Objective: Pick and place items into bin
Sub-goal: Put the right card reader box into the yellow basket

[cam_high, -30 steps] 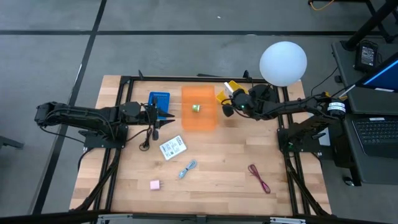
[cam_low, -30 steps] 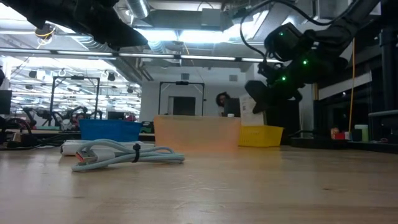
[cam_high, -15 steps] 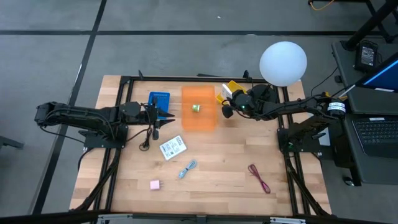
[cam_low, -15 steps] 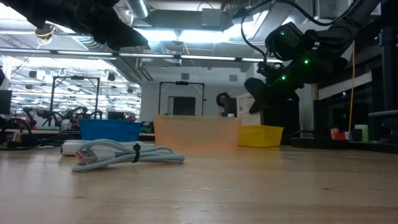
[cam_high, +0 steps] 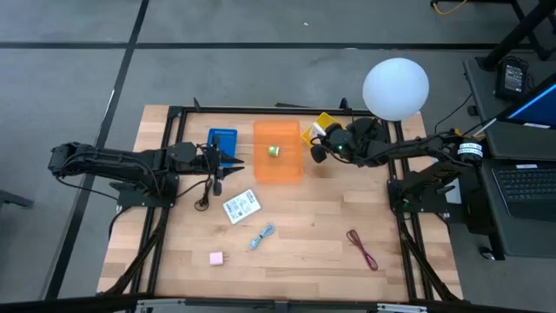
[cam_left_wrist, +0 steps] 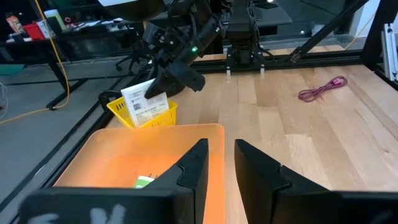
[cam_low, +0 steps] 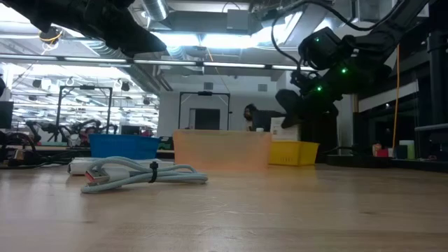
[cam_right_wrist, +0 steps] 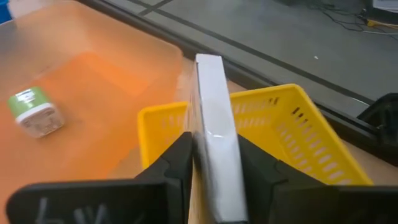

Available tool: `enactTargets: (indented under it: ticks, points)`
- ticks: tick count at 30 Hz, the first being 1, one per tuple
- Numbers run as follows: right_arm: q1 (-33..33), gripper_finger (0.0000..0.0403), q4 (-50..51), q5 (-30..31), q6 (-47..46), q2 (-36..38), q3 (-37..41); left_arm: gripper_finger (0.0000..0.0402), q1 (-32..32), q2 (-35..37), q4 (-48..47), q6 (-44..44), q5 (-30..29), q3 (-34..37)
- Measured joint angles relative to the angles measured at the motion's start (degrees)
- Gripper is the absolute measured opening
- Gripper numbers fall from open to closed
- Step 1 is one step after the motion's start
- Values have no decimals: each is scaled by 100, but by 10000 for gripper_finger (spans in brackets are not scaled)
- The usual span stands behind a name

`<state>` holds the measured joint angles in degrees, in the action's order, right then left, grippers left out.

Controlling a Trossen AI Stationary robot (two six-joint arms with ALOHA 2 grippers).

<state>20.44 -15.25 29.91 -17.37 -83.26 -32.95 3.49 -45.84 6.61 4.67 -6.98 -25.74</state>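
At frame left, the left gripper [cam_high: 233, 162] hung slightly parted beside the orange bin [cam_high: 278, 152]. Right of centre, the right gripper [cam_high: 316, 142] released a white packet [cam_right_wrist: 214, 130] into the yellow basket [cam_high: 324, 123].

Both arms are showing as dark, jointed links trailing black cables; green lights are glowing near the right gripper [cam_high: 318, 139], and each gripper's fingers are looking black and blocky.

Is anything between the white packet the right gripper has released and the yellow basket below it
Nothing visible. The right gripper has opened on the white packet, now on edge in the yellow basket, whose open top shows nothing else across it.
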Motion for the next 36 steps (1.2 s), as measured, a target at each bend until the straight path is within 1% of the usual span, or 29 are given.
enactTargets:
  ticks: [3,6,10,13,16,22,27,31,36]
  points:
    - [123,89,2,7,8,0,0,72,1,0,0,-97,0,0]
    - [224,89,-17,36,239,0,0,73,2,0,2,-109,0,0]
    - [276,89,-149,474,574,0,0,72,0,0,2,-107,0,0]
    - [276,89,-214,571,742,0,0,73,0,-2,2,-107,0,0]
    - [276,89,-210,496,728,0,0,72,1,-2,1,-103,0,0]
    - [276,90,-191,-23,734,0,0,72,2,-2,0,-94,-2,0]
    - [276,89,48,-155,754,0,0,72,1,-2,0,-94,0,0]
    - [276,71,269,-155,902,0,0,72,2,-2,0,-94,0,0]
    - [276,33,272,-133,1212,0,-2,72,2,-2,0,-96,0,0]
